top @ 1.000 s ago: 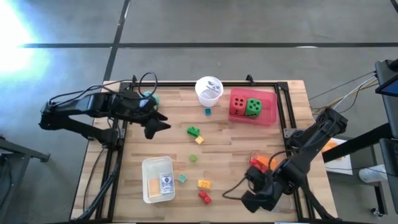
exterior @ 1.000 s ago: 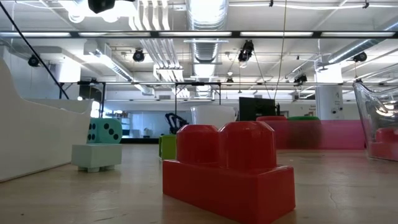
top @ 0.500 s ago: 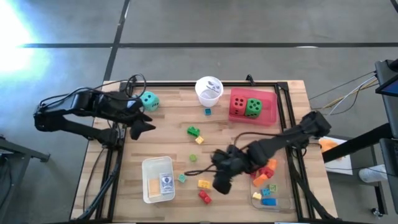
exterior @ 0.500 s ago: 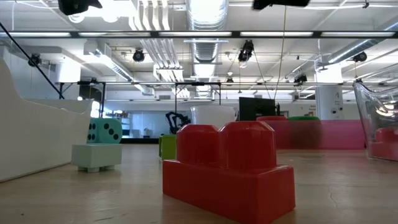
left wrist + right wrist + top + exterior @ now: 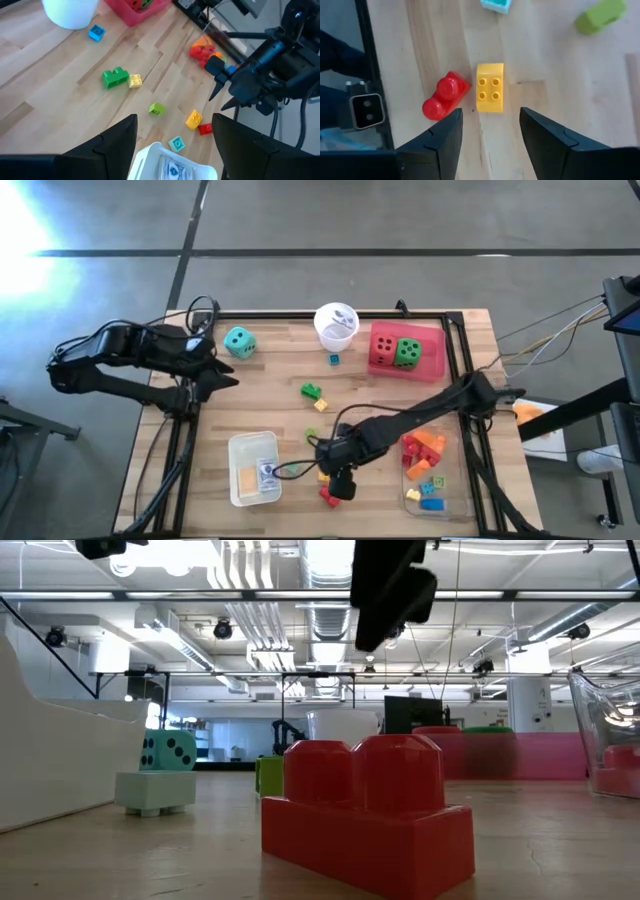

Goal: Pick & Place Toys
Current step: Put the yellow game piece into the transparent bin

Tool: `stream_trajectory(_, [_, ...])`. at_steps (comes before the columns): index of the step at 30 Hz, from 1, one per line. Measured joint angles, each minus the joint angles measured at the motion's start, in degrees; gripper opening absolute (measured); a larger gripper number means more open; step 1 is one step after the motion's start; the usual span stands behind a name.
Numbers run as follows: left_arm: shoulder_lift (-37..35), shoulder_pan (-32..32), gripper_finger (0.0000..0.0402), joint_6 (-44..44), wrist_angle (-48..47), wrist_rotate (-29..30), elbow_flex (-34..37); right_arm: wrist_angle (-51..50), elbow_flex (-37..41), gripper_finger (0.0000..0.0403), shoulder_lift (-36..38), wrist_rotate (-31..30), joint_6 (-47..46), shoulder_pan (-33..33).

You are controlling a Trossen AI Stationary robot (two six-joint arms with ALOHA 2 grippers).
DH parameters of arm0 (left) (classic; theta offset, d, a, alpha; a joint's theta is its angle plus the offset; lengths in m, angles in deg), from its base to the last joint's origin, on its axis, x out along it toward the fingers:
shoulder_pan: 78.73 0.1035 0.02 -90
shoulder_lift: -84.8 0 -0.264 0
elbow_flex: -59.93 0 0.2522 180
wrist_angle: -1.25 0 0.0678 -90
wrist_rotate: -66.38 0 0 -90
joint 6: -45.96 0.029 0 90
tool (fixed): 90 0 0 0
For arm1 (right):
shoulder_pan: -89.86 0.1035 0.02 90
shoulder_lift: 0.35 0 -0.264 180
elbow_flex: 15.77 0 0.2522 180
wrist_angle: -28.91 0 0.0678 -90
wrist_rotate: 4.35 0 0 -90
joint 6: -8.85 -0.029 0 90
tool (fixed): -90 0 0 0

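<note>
right gripper (image 5: pixel 490 137) | I've swung it from the clear tray (image 5: pixel 455 492) over to the yellow brick (image 5: pixel 490 94), beside the red brick (image 5: pixel 445 95) | fingers spread, empty | left gripper (image 5: pixel 172 145) spread, waiting | pick next

My right gripper (image 5: pixel 487 140) hangs with its fingers apart over the yellow brick (image 5: pixel 489 87). The red brick (image 5: pixel 445 95) sits just beside it at nine o'clock, crowding that finger's path. Bare wood lies at three o'clock. The teal brick (image 5: pixel 496 4) and green brick (image 5: pixel 600 15) stand well clear toward twelve and one.
</note>
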Motion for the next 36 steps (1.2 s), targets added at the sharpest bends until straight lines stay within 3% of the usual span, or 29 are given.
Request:
stream_trajectory(10, [1.2,0.0,0.0261,0.2,-2.8,1.3,0.0,-0.1,-5.3,0.0188,-8.2,5.2,1.9,-0.2])
stream_trajectory(30, [1.3,0.0,0.0261,0.4,-4.3,1.3,0.1,-0.9,-9.0,0.0189,-13.0,5.4,3.5,-0.2])
stream_trajectory(36, [1.3,0.0,0.0261,0.2,-4.3,1.3,0.1,-0.9,-9.0,0.0225,-13.0,5.0,3.6,-0.3])
